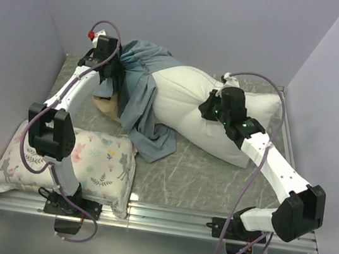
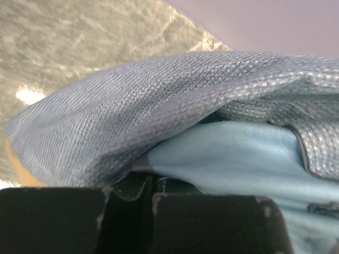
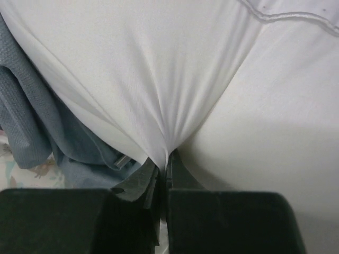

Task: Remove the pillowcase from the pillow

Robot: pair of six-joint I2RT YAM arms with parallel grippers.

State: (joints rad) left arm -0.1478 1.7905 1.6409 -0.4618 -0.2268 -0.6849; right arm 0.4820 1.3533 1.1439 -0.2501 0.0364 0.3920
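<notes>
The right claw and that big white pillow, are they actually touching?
Touching. The right wrist view shows the right claw pinching a fold of the white pillow, the fabric puckering into its closed tips.

Pale lavender walls (image 1: 205, 17); grey marbled tabletop (image 1: 214, 172), possibly stone; metal rail (image 1: 168, 219) in front.

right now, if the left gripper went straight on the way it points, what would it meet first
The pillowcase: the left gripper is shut on a fold of it, and bunched cloth fills the line ahead. Behind that is hidden.
</notes>
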